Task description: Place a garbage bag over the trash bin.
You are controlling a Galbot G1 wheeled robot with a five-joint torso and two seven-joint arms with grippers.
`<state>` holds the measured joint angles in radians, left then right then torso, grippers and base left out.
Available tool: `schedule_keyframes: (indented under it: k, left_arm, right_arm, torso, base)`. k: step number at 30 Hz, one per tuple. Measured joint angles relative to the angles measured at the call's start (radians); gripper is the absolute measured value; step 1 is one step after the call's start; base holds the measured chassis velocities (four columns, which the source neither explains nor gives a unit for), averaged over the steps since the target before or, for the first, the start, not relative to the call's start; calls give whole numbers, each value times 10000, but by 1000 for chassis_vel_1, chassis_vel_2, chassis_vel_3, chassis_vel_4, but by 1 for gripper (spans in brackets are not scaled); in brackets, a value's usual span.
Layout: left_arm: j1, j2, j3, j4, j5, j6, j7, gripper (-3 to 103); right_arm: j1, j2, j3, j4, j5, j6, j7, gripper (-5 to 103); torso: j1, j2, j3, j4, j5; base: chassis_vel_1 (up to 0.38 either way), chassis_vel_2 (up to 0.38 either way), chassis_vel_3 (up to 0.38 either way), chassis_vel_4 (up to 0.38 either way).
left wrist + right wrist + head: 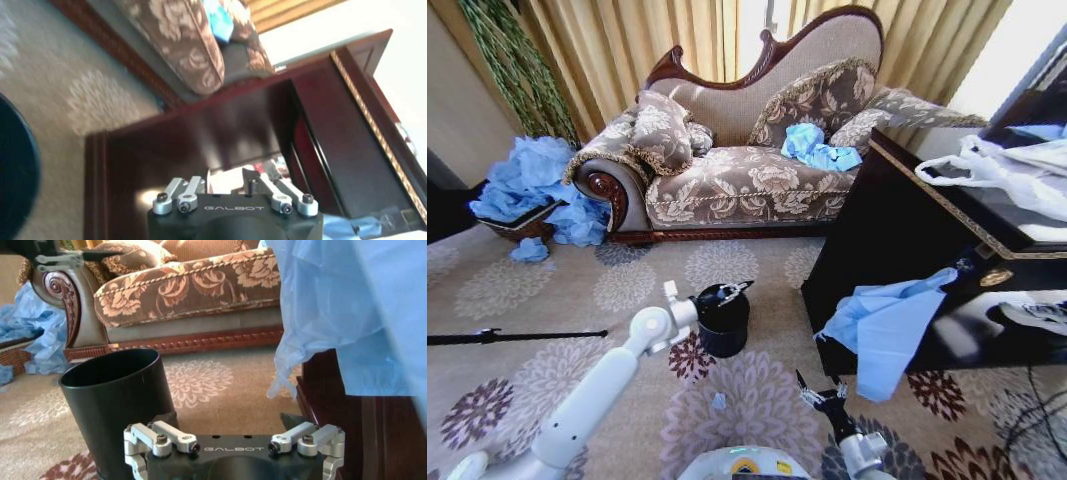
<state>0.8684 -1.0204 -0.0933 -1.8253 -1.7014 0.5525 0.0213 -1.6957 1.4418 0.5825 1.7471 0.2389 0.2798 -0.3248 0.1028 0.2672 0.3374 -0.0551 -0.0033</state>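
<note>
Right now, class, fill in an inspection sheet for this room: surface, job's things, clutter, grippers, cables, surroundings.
Surface: patterned floral carpet; bare floor around the bin.
Job's things: small black cylindrical trash bin upright on the carpet, unlined; thin light-blue plastic garbage bag draped over the dark wooden cabinet edge.
Clutter: heap of blue bags beside the sofa, more blue bags on its seat, white translucent bag on the cabinet top.
Grippers: left gripper above the bin rim; right gripper open, low, between bin and cabinet.
Cables: dark cables by the cabinet.
Surroundings: floral upholstered sofa, beige curtains.
</note>
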Motion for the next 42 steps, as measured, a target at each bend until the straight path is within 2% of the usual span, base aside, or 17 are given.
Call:
schedule_keyframes:
  k: [2,4,5,6,7,8,10,11,12,14,18,21,24,25,32,38,42]
  left_arm:
    - [-136,-183,265,108,89,60,-78,41]
    - [-412,-459,914,332,1000,206,-165,52]
    - [-540,-537,1227,448,1730,253,-101,52]
    - [-540,-537,1227,448,1730,253,-101,52]
    - [-659,-596,1570,563,2633,278,71,62]
    - [-751,-634,1857,664,3466,280,260,62]
    - [-906,-684,2325,900,5022,144,752,73]
    - [-906,-684,2325,900,5022,144,752,73]
    - [-1019,-714,2636,1055,5988,6,1036,78]
    - [-1125,-827,2916,1173,6369,-87,1166,89]
    - [-1235,-1115,3160,1375,6259,-186,1184,98]
    - [-1273,-1435,3324,1595,5750,-185,1049,100]
    - [-1250,-2105,3443,2040,4419,-128,391,100]
    - [-1250,-2105,3443,2040,4419,-128,391,100]
    - [-1208,-3388,2891,3295,2544,-80,-814,100]
    - [-1307,-3806,2691,3979,2335,116,-930,100]
    - [-1419,-3827,2929,4460,3126,197,-378,100]
  right_arm:
    - [-11,16,4,-5,0,10,0,100]
    - [-12,38,0,-24,-3,29,0,100]
    - [-9,42,-4,-28,-5,30,0,100]
    - [-9,42,-4,-28,-5,30,0,100]
    - [2,45,-8,-28,-6,30,0,100]
    - [12,44,-8,-28,-6,30,7,100]
    - [33,41,-7,-28,-5,30,14,100]
    - [33,41,-7,-28,-5,30,14,100]
    - [42,39,-1,-28,-2,30,17,100]
    - [41,40,6,-28,7,30,26,100]
    - [28,54,12,-74,7,41,28,100]
    - [22,76,7,-109,-6,59,29,100]
    - [25,119,-15,-135,-42,76,29,100]
    - [25,119,-15,-135,-42,76,29,100]
    - [15,122,-16,-163,-87,93,38,100]
    - [-4,104,-5,-190,-91,133,42,100]
    - [6,109,-9,-201,-91,139,58,100]
  torso:
    - [0,0,0,-1,0]
    - [0,0,0,-5,-2]
    - [0,0,0,-4,0]
    - [0,0,0,-4,0]
    - [0,0,0,-3,2]
    - [0,0,0,-1,0]
    - [0,0,0,-2,-1]
    - [0,0,0,-2,-1]
    - [0,0,0,-1,0]
    - [0,0,0,-1,-2]
    - [0,0,0,-1,1]
    - [0,0,0,0,0]
    - [0,0,0,-3,1]
    - [0,0,0,-3,1]
    - [0,0,0,-1,0]
    - [0,0,0,-2,0]
    - [0,2,0,-1,-1]
  base:
    - [0,0,0,0]
    - [0,0,0,0]
    - [0,0,0,0]
    - [0,0,0,0]
    - [0,0,0,0]
    - [0,0,0,0]
    - [0,0,0,0]
    - [0,0,0,0]
    - [0,0,0,0]
    - [0,0,0,0]
    - [0,0,0,0]
    - [0,0,0,0]
    - [0,0,0,0]
    - [0,0,0,0]
    - [0,0,0,0]
    - [0,0,0,0]
    - [0,0,0,0]
